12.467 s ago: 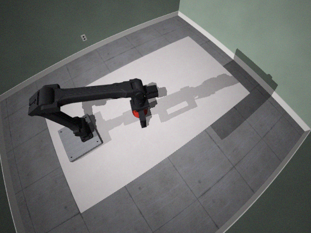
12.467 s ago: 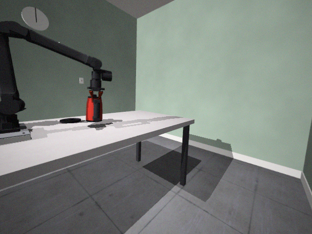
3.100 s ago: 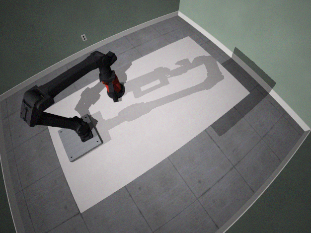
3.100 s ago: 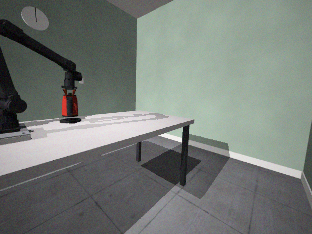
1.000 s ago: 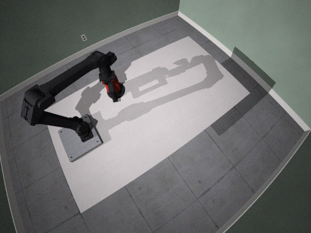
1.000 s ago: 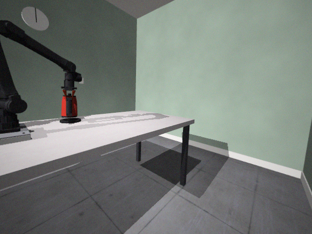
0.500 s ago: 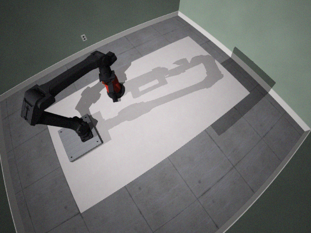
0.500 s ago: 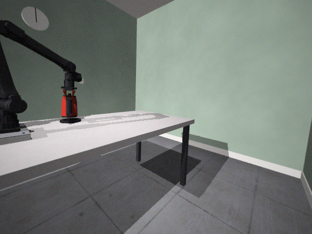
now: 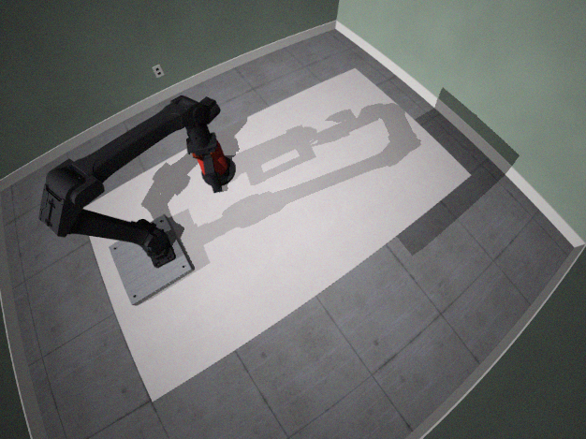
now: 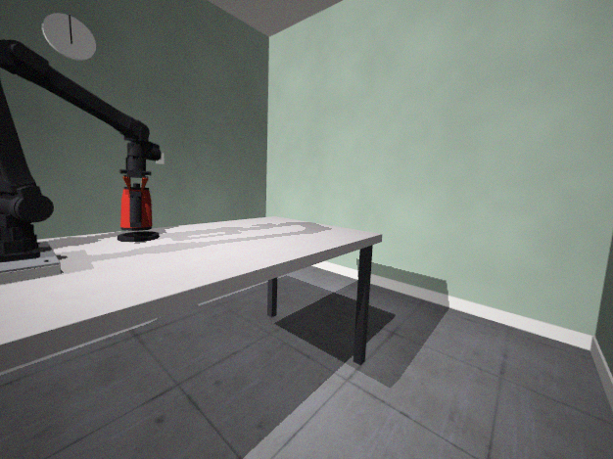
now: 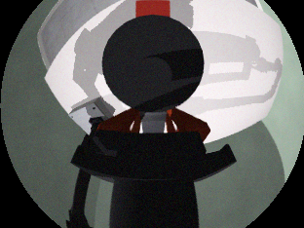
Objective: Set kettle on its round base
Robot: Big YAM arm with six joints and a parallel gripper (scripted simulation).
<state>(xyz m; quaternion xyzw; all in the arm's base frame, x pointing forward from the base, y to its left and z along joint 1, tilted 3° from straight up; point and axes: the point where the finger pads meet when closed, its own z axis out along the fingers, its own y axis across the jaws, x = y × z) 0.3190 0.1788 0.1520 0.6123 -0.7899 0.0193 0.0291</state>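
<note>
The red kettle (image 9: 222, 166) (image 10: 124, 214) looks about upright, with its black handle (image 10: 135, 211) facing the exterior camera. My gripper (image 9: 207, 159) (image 10: 135, 184) (image 11: 153, 105) points down and is shut on the handle's upper part. In the wrist view the black lid (image 11: 129, 57) hides most of the body, and the red spout (image 11: 153, 8) shows beyond it. The black round base (image 9: 232, 169) (image 10: 153, 236) lies flat on the table under the kettle. A narrow gap shows between them in the exterior view. The stud and the ring are hidden, so their centering cannot be told.
The white table (image 9: 293, 262) (image 10: 214, 253) carries the arm's grey mounting plate (image 9: 146, 272) (image 10: 35, 268) (image 11: 84, 112) near one end. Arm shadows cross the table around the base. The dark green wall (image 9: 97, 27) stands beyond the arm's side of the table.
</note>
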